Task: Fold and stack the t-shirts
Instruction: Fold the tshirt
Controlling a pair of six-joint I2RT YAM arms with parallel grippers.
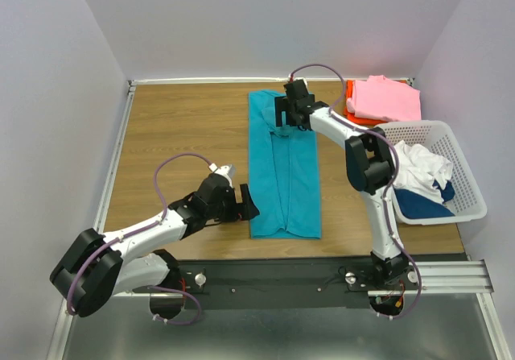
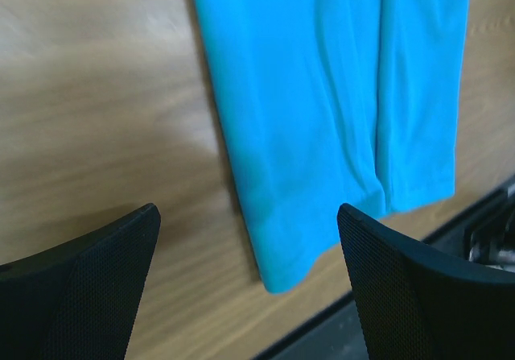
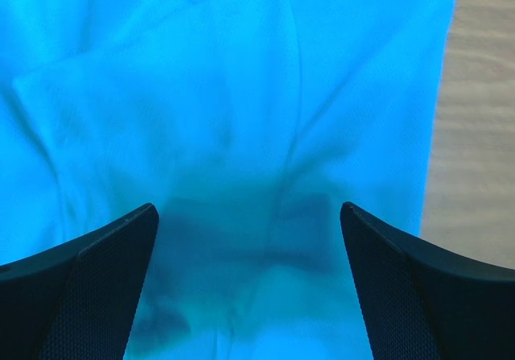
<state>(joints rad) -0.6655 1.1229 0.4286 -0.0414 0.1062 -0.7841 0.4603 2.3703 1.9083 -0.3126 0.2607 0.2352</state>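
A teal t-shirt [image 1: 283, 183] is laid beneath the released right end effector [image 1: 282, 125] and beside the released left end effector [image 1: 247, 201].

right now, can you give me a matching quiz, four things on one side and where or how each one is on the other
1 teal shirt
2 pink shirt
3 white shirt
4 left claw

a in the basket
b on top of the orange shirt
c folded into a long strip
d open, holding nothing

Pairs: 1-c, 2-b, 3-a, 4-d
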